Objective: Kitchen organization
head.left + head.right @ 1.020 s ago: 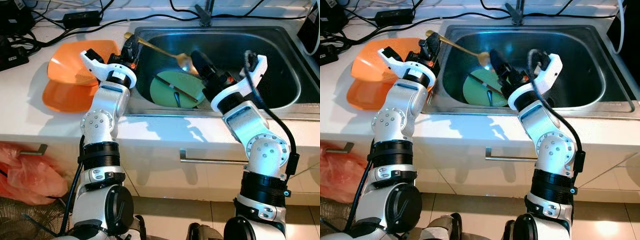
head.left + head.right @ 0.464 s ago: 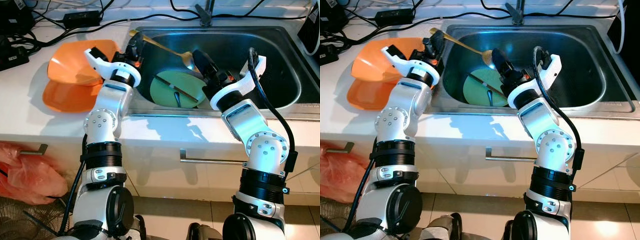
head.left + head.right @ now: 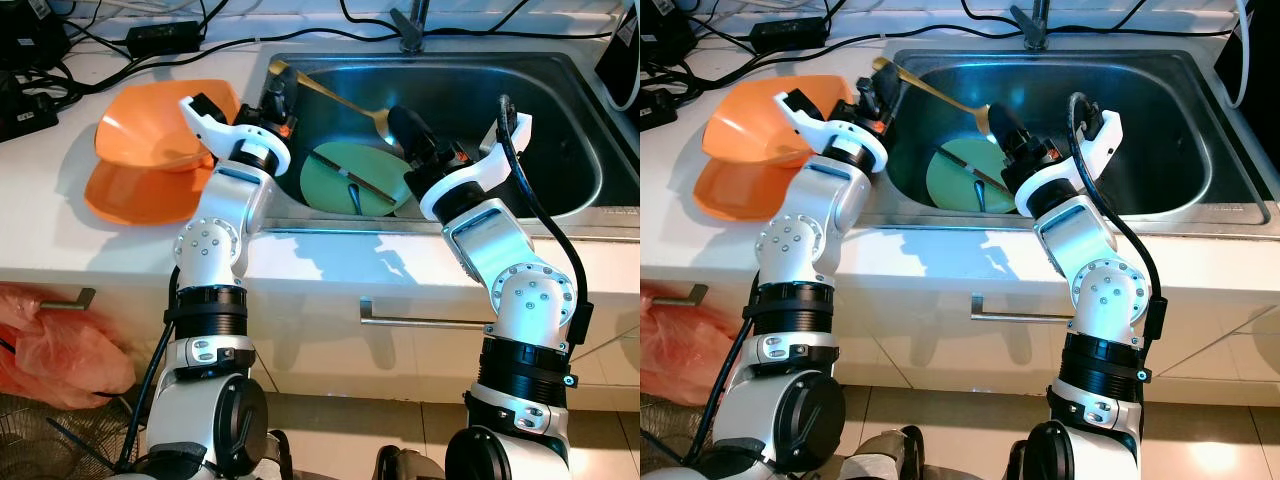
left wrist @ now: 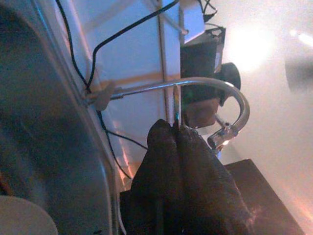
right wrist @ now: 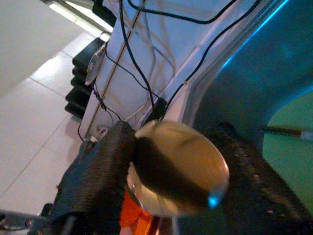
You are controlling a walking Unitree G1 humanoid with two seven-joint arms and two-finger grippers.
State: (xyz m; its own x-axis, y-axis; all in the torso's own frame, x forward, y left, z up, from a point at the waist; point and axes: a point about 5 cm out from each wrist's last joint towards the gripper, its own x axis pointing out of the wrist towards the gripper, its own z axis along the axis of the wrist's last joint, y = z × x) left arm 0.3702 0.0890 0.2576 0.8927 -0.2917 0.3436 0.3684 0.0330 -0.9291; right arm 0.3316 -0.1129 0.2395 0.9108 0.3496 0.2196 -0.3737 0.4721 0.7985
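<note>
Gold spoon (image 3: 330,93) spanning the sink (image 3: 560,130) at eleven o'clock: handle pinched tight in left gripper (image 3: 277,100), bowl between right gripper (image 3: 400,122) fingers, seemingly a handover. Green plate (image 3: 375,170) waiting below.

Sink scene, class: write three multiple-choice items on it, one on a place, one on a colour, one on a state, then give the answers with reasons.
1. Where does the green plate lie?
A on the counter
B in the sink
C on the floor

2. What colour are the bowls left of the sink?
A orange
B blue
C white

3. What does the left gripper hold?
A nothing
B a cup
C the golden spoon

Answers: B, the plate rests on the basin's bottom; A, both stacked bowls are orange; C, its fingers are clamped on the spoon's handle.
</note>
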